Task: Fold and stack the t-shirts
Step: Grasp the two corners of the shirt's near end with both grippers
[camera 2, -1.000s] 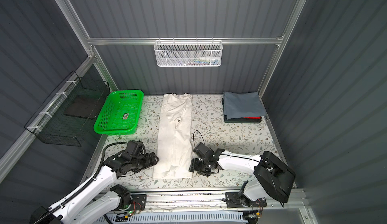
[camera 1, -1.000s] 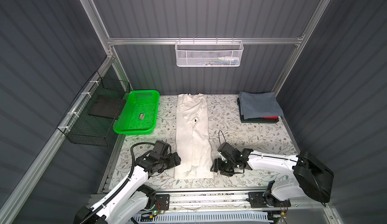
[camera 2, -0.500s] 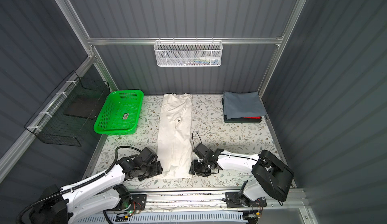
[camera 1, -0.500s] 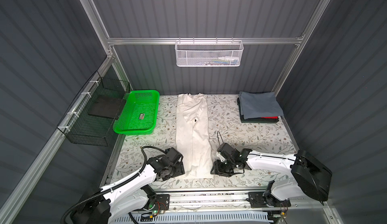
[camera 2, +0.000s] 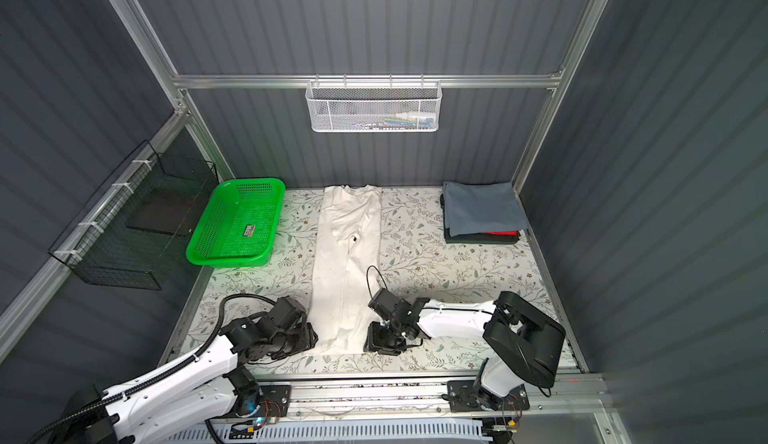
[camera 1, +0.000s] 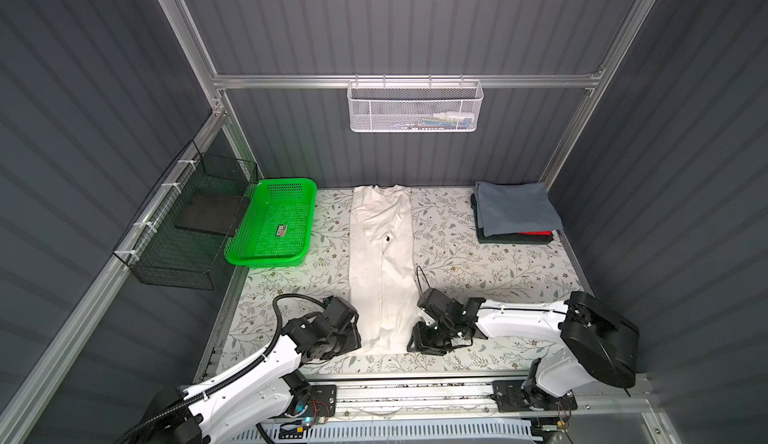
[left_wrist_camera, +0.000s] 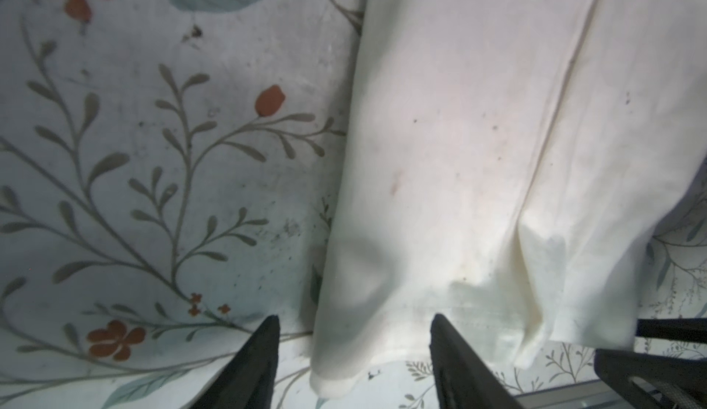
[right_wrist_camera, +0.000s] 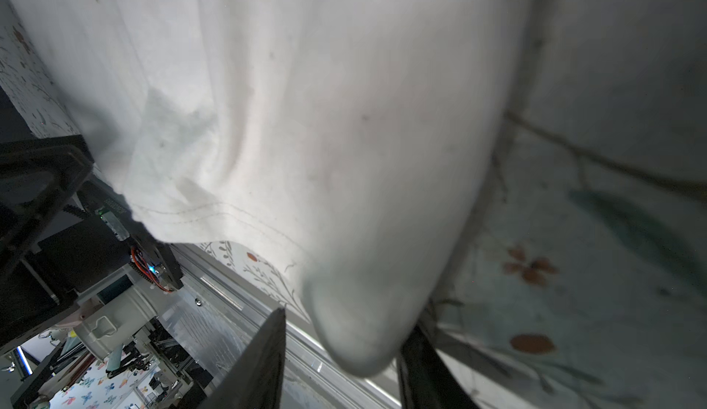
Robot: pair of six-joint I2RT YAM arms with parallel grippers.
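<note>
Limp, light-looking cream-white cotton tee [camera 1: 382,271]; best pinched at its hem corners, which left end effector [left_wrist_camera: 354,317] and right end effector [right_wrist_camera: 348,319] straddle, jaws apart.

The table [camera 1: 498,271] is covered by a pale cloth [left_wrist_camera: 153,158] printed with leafy sprigs and small red flowers (speckled with dark marks in the left wrist view). A green basket [camera 1: 266,258] sits at its far left corner. Down the middle, from the back edge nearly to the front edge, lies a white tee [camera 1: 382,263] folded into a long narrow strip. At the far right corner lies a stack: a dark tee [camera 1: 494,239] lowest, a red tee [camera 1: 538,233], a grey-blue tee [camera 1: 513,209] on top.
</note>
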